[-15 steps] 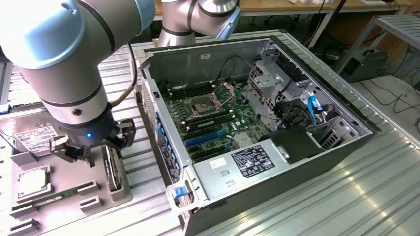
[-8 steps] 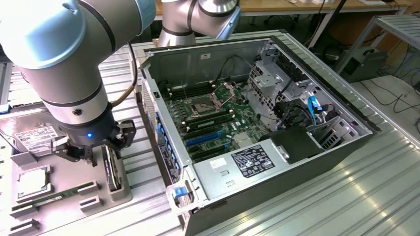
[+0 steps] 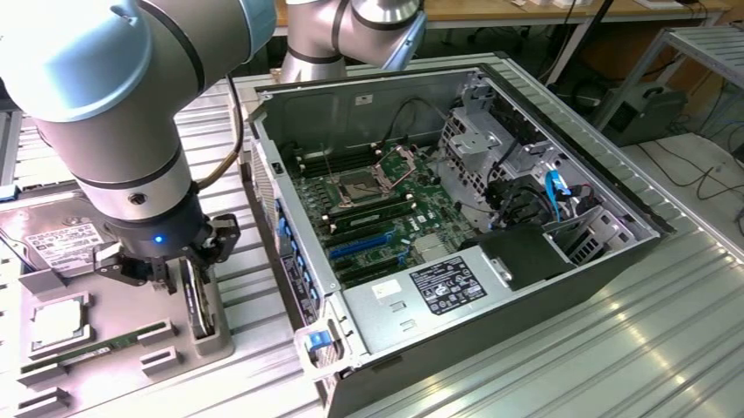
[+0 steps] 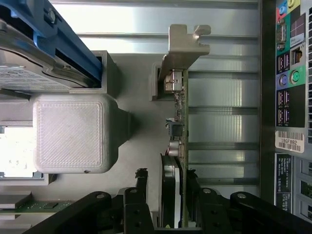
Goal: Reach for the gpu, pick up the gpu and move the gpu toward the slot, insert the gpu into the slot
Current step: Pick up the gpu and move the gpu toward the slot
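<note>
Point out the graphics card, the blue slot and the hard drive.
graphics card (image 4: 185,122), wrist view, on its board edge
blue slot (image 3: 358,247), exterior view, middle of the strip
hard drive (image 3: 61,237), exterior view, on its white label

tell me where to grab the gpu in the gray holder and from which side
Pinch the gpu by its flat faces mid top edge, clear of the metal bracket, gripper coming straight down. It stands on edge in the holder, leaving just that edge free.

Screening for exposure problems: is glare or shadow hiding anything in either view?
Exterior view: glare streaks the ribbed table, while the open case interior is evenly lit. Wrist view: a bright band washes out the table; the gpu is readable.
</note>
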{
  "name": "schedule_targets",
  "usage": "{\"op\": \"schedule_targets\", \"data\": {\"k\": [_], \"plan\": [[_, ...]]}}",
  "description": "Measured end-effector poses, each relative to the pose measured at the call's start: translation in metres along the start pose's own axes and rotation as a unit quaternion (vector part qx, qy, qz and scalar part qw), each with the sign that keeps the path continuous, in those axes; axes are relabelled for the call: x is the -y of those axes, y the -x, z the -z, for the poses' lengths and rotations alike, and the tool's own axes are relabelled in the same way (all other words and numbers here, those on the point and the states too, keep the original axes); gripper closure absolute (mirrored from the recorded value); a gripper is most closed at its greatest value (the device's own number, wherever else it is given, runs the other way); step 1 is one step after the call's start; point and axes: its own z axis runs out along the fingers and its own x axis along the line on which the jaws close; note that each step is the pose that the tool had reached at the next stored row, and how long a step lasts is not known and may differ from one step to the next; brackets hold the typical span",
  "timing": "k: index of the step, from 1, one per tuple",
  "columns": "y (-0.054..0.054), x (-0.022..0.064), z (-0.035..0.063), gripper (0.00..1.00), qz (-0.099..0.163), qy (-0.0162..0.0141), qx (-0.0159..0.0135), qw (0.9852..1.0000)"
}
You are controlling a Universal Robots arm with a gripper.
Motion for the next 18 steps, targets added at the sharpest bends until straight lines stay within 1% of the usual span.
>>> {"op": "schedule_targets", "data": {"k": [1, 3, 4, 9, 11, 12, 18], "plan": [[0.0002, 0.0, 0.0, 0.59, 0.0, 0.0, 0.0, 1.0], [0.0002, 0.0, -0.0001, 0.59, 0.0, 0.0, 0.0001, 1.0], [0.0002, 0.0, -0.0001, 0.66, 0.0, 0.0, 0.0001, 1.0], [0.0002, 0.0, -0.0001, 0.66, 0.0, 0.0001, 0.0001, 1.0], [0.0003, 0.0, -0.0002, 0.68, 0.0, 0.0001, 0.0001, 1.0], [0.0003, 0.0, -0.0001, 0.73, 0.0, 0.0, 0.0001, 1.0], [0.0009, 0.0, -0.0002, 0.73, 0.0, 0.0, 0.0001, 1.0]]}}
